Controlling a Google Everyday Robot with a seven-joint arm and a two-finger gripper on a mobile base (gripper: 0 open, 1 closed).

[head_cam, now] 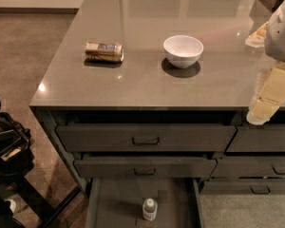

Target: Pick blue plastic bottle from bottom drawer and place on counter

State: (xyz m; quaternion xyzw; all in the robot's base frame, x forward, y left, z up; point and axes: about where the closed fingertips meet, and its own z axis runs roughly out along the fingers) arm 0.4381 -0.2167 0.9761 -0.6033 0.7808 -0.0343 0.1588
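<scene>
The blue plastic bottle (149,209), small and clear with a white cap, stands upright on the floor of the open bottom drawer (116,198), near its middle front. The glossy grey-brown counter (133,82) spans the top of the cabinets. My gripper (262,110), cream-coloured under a white arm part, hangs at the right edge of the view, over the counter's front right edge. It is far above and to the right of the bottle and holds nothing that I can see.
A tan-and-brown can (104,52) lies on its side on the counter's left. A white bowl (183,51) stands mid-counter. Two shut drawer fronts (146,137) sit above the open drawer. Black equipment (4,151) stands on the floor at the left.
</scene>
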